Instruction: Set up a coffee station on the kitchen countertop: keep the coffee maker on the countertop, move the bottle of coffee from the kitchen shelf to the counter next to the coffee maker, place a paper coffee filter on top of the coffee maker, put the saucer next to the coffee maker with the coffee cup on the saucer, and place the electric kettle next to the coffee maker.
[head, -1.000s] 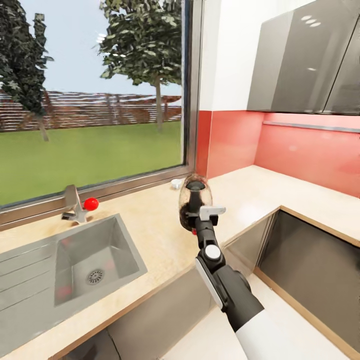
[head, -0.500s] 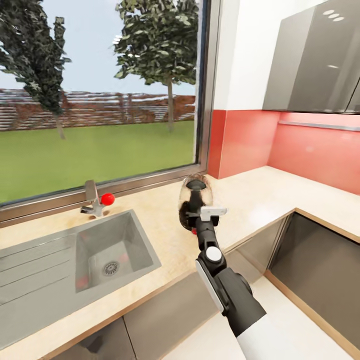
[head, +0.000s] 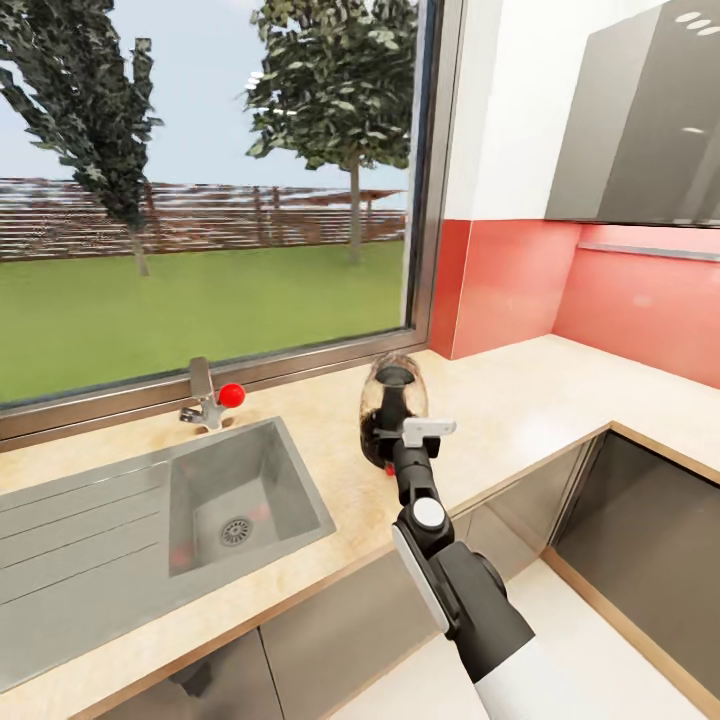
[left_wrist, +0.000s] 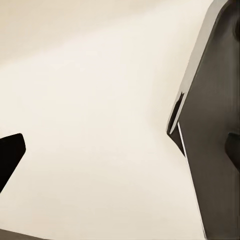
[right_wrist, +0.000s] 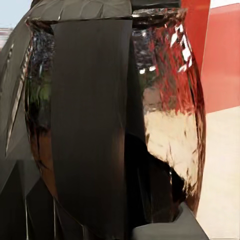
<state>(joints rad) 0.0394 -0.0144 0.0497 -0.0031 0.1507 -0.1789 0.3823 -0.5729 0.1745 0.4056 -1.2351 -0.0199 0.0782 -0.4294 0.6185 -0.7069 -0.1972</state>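
Note:
The electric kettle (head: 393, 400), clear rounded glass with a black handle and base, is upright over the light wood kitchen countertop (head: 510, 400), close to the window. My right gripper (head: 394, 442) is shut on its black handle from the near side. Whether its base touches the worktop I cannot tell. Up close in the right wrist view, the kettle (right_wrist: 165, 100) shows its glass wall beside the broad black handle. My left gripper (left_wrist: 120, 152) hangs open over pale floor next to a dark panel. The coffee maker, bottle of coffee, kitchen shelf, filter, saucer and cup are out of view.
A steel sink (head: 240, 500) with a drainboard is set into the worktop on the left, with a faucet (head: 204, 398) and red knob behind it. Red backsplash (head: 620, 300) and a grey wall cabinet (head: 640, 130) stand at right. The worktop turns a corner there.
The whole picture has slid right, so the camera has turned left. The right arm and kettle keep the same place in the view, carried along with it.

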